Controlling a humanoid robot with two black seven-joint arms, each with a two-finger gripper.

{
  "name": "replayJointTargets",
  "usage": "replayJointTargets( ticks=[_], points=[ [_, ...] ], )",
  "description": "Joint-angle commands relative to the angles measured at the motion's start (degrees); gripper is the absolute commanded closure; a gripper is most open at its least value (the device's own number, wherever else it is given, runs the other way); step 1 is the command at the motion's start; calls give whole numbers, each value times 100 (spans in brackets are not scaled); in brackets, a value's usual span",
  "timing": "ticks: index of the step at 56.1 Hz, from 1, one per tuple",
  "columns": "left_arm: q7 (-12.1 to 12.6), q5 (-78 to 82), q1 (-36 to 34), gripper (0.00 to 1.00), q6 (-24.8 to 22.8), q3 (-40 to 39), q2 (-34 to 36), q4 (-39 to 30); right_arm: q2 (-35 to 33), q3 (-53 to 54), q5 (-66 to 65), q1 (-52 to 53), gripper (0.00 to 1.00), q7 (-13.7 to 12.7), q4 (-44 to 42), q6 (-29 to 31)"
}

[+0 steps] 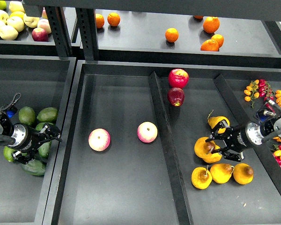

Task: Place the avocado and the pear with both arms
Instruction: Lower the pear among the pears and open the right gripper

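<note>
Reaching step, I judge — left end effector (50,139) spread wide over the avocado (45,149); right end effector (218,140) wide, the pear (204,147) just beyond its fingertips. Next: close on the pear.

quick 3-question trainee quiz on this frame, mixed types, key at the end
1. True or false: the left gripper is over the pile of avocados.
2. The right gripper is at which group? A) oranges B) pears C) red apples
3. How many pink-yellow apples lie in the middle compartment?

Key
1. True. It is among the green avocados in the left bin.
2. B. Its open fingers are at a pear in the golden pile.
3. Two: one apple on the left and a second apple to its right.
</note>
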Motion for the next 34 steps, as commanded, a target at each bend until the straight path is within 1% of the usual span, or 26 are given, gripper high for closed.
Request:
replayJointTargets(
  ticks=[1,34],
  points=[
    [0,0,9,0,0,-1,8,1,307,28,-2,-102,95,0,-294,-1],
    [0,0,9,0,0,-1,-1,-26,879,230,-20,-436,95,0,-1261,-1]
  ],
)
